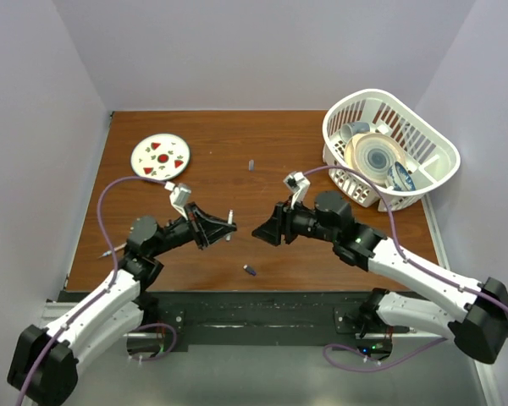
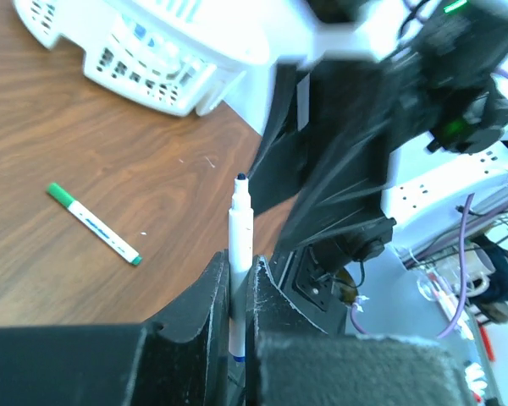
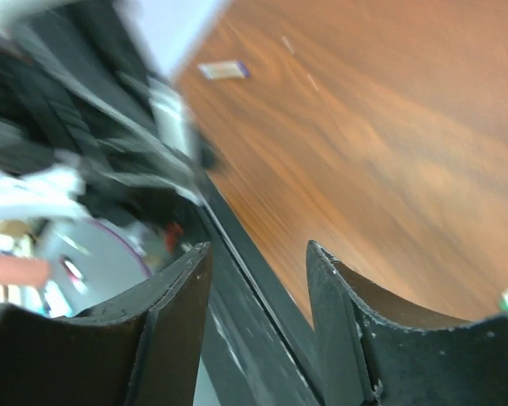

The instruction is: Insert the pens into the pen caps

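Observation:
My left gripper (image 1: pixel 222 227) (image 2: pixel 237 264) is shut on a white-barrelled pen (image 2: pixel 240 228) (image 1: pixel 229 222). The pen stands out past the fingertips, and its dark blue tip is bare. My right gripper (image 1: pixel 259 231) (image 3: pixel 258 254) faces it a short way to the right, open, with nothing between its fingers. A second pen (image 2: pixel 93 224) with a green cap on it lies flat on the wood beyond. A short dark cap (image 1: pixel 251 271) (image 3: pixel 223 69) lies near the table's front edge. Another small grey piece (image 1: pixel 251 164) lies at mid-table; I cannot tell what it is.
A white basket (image 1: pixel 429 139) (image 2: pixel 144 72) holding dishes stands at the back right. A round white plate (image 1: pixel 160 156) with red marks sits at the back left. A thin stick-like thing (image 1: pixel 108 251) lies at the table's left edge. Purple cables loop beside both arms.

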You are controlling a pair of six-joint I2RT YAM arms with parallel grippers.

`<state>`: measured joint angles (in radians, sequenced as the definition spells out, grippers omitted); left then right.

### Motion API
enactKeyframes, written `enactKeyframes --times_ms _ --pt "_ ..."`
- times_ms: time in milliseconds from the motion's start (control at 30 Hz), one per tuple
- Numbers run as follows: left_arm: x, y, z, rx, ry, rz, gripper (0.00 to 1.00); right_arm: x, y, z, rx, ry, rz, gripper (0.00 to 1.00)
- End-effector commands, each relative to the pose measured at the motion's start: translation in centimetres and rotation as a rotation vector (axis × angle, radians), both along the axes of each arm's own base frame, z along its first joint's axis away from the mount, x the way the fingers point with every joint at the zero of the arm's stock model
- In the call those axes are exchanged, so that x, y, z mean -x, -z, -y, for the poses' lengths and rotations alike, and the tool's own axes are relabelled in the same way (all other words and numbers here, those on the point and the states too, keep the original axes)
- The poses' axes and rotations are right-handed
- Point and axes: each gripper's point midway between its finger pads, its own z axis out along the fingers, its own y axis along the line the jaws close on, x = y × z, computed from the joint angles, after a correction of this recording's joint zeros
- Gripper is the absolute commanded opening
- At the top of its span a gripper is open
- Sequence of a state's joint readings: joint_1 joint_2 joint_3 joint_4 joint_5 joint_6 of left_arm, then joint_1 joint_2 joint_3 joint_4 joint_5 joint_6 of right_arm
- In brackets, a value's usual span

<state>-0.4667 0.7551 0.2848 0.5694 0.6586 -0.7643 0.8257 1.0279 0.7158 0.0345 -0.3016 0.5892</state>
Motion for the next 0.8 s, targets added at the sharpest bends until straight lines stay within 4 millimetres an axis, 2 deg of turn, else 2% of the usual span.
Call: enactKeyframes --times_ms 0,33,100,133,200,233,300,333,400,500,767 --pt "0.3 -3.0 -1.3 -0.02 -0.033 0.107 0.0 0.6 5.7 0.9 0.201 -0.01 -0.087 0.5" --pt "0.7 -3.2 -1.6 -0.029 -0.043 0.107 0.0 0.6 7.5 0.8 0.257 -0.009 -0.113 0.49" --pt "0.9 -5.0 -2.3 -0.032 -0.08 0.165 0.0 1.3 8.9 -0.1 0.324 -0.031 -0.12 0.49" --pt "1.0 -4.4 -2.6 -0.065 -0.097 0.132 0.0 1.1 10.5 -0.3 0.399 -0.026 -0.127 0.49" --pt "1.0 -6.2 -3.5 -0.078 -0.15 0.194 0.0 2.1 11.7 -1.3 0.456 -0.063 -0.123 0.49" --pt "1.2 -5.8 -3.9 -0.101 -0.164 0.176 0.0 2.4 12.6 -1.6 0.486 -0.075 -0.124 0.49" --pt "1.3 -7.7 -4.9 -0.095 -0.221 0.239 0.0 2.6 14.1 -2.4 0.544 -0.091 -0.116 0.49" --pt "1.5 -6.9 -5.2 -0.121 -0.233 0.206 0.0 2.6 14.6 -2.4 0.574 -0.093 -0.108 0.49" --pt "1.8 -7.9 -6.0 -0.111 -0.272 0.234 0.0 2.4 15.5 -2.9 0.626 -0.087 -0.084 0.49" --pt "2.2 -8.3 -6.5 -0.111 -0.291 0.241 0.0 2.3 16.4 -3.4 0.679 -0.093 -0.058 0.49" --pt "2.5 -8.0 -6.4 -0.116 -0.276 0.216 0.0 1.6 18.5 -3.8 0.785 -0.068 0.0 0.48"
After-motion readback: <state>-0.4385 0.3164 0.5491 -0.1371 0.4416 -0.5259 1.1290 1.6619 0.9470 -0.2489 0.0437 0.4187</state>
